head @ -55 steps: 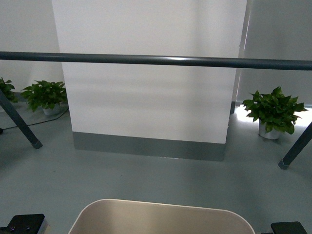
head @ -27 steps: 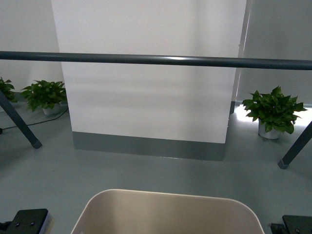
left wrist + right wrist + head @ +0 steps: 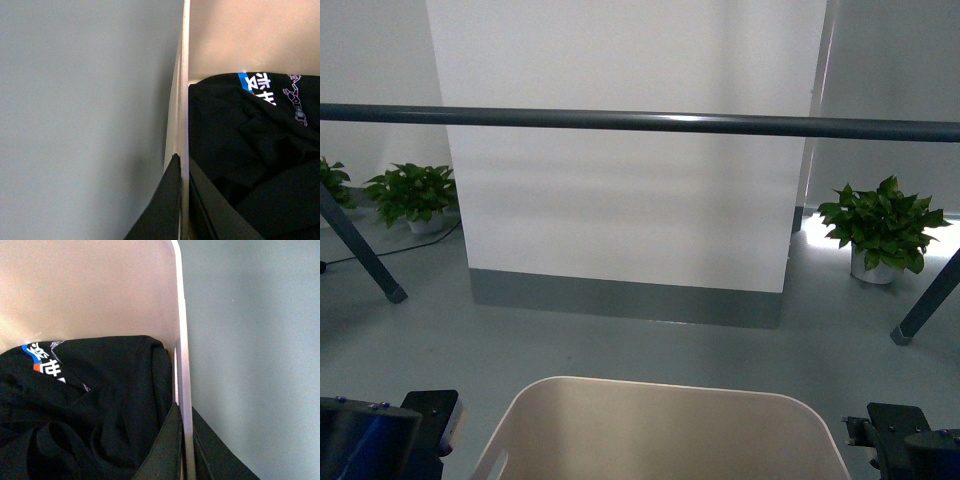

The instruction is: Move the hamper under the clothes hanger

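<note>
The beige hamper (image 3: 660,430) stands on the floor at the bottom middle of the front view, just short of the clothes hanger's dark grey horizontal bar (image 3: 640,122). The rack's slanted legs show at the left (image 3: 360,250) and right (image 3: 925,305). My left gripper (image 3: 183,172) is shut on the hamper's side rim (image 3: 185,100). My right gripper (image 3: 184,415) is shut on the opposite rim (image 3: 181,330). Black clothing with printed lettering (image 3: 250,150) lies inside the hamper, and it also shows in the right wrist view (image 3: 85,405).
A white pillar with a grey skirting (image 3: 620,200) stands behind the rack. Potted plants sit at the left (image 3: 412,195) and right (image 3: 880,228). A cable (image 3: 410,248) runs over the grey-green floor at the left.
The hamper has moved forward toward the rack bar and more of it shows. Both arms have come further into view at the bottom corners.
</note>
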You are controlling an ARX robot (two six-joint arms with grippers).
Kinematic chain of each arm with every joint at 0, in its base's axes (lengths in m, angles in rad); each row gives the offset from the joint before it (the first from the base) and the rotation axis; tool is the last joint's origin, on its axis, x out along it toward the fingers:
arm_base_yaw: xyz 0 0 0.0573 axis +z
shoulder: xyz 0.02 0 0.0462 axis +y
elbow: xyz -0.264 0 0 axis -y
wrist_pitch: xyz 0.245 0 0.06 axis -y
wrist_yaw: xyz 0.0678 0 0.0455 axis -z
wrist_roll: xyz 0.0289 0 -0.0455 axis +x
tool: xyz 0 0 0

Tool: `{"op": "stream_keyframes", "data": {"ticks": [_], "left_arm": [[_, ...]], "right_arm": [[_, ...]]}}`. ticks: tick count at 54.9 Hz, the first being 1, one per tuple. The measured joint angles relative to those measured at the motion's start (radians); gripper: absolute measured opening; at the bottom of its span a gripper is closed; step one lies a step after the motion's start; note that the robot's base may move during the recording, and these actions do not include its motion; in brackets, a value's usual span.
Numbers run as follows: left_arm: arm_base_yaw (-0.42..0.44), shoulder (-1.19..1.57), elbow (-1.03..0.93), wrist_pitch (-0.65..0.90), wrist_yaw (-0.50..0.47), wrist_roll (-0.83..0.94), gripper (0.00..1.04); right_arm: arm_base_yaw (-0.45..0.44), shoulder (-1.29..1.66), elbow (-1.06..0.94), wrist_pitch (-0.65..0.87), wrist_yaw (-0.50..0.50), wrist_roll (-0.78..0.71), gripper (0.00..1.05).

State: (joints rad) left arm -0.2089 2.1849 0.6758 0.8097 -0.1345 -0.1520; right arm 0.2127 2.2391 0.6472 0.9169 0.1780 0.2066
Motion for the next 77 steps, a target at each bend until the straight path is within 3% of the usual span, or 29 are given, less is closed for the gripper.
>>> {"op": "stream_keyframes", "data": {"ticks": [36, 77], "left_arm": [[-0.001, 0.161, 0.312, -0.138, -0.035, 0.050, 0.04], [-0.014, 0.269, 0.374, -0.159, -0.049, -0.001, 0.04]], "right_arm": [[-0.062, 0.190, 0.288, -0.165, -0.010, 0.011, 0.03], [-0.084, 0.257, 0.374, -0.197, -0.007, 0.003, 0.03]]}}
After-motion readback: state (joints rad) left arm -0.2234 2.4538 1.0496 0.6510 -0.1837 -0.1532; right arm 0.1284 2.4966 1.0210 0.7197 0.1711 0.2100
